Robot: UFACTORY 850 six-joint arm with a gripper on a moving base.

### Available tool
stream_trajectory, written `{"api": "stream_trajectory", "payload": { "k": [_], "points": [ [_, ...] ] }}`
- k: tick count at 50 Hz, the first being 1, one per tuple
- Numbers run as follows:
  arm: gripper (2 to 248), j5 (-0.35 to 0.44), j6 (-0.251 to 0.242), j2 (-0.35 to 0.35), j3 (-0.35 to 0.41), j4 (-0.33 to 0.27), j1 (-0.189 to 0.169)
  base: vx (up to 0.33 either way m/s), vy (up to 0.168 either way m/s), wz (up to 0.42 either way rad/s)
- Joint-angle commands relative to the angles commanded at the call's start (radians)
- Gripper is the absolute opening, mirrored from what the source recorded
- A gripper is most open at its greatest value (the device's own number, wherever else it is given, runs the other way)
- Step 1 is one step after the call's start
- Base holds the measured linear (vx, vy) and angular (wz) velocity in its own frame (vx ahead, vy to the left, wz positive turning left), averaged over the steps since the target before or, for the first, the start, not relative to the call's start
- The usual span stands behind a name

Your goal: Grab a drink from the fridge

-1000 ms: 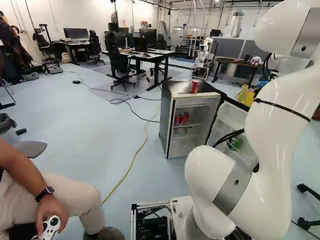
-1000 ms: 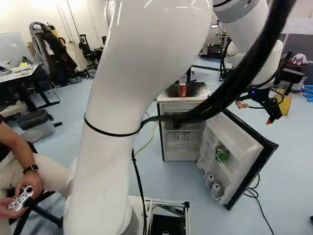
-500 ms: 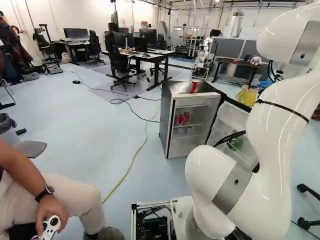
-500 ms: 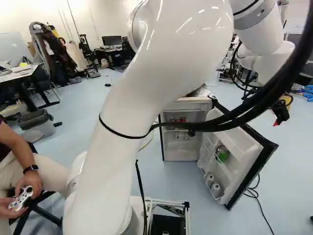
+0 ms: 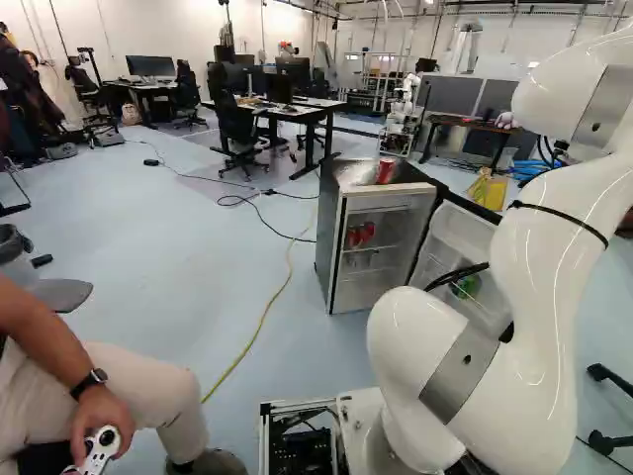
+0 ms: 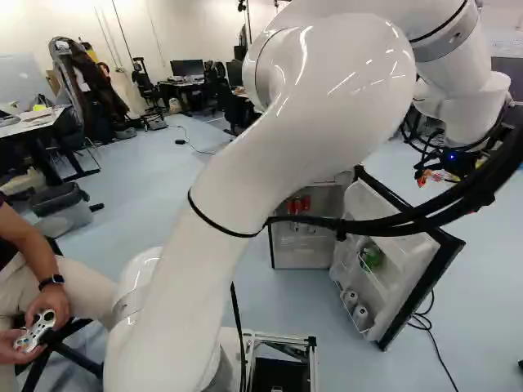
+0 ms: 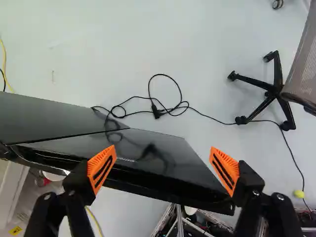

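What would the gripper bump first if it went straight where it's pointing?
Probably the fridge door: its shiny dark front shows ahead of the open gripper. Depth is hard to judge, so it might slip past to the floor.

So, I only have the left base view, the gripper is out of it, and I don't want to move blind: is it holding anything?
Observer: No. In the wrist view the gripper is open, its fingers wide apart.

Operator: What shows past it there?

Observer: The dark outer face of the open fridge door, ahead of the fingers.

Operator: And low on the door's inner side, which I can't see?

Observer: The right base view shows two pale containers standing there, too small to identify.
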Motion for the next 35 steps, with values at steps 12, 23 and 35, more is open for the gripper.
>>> {"api": "stream_trajectory", "payload": {
  "k": [12,23,35],
  "points": [
    [247,-0.042,0.0,-0.071,-0.078,0.0,-0.012,0.0,0.0,0.0],
    [247,-0.081,0.0,-0.142,-0.155,0.0,-0.022,0.0,0.0,0.0],
    [247,-0.122,0.0,-0.22,-0.243,0.0,-0.033,0.0,0.0,0.0]
  ]
}}
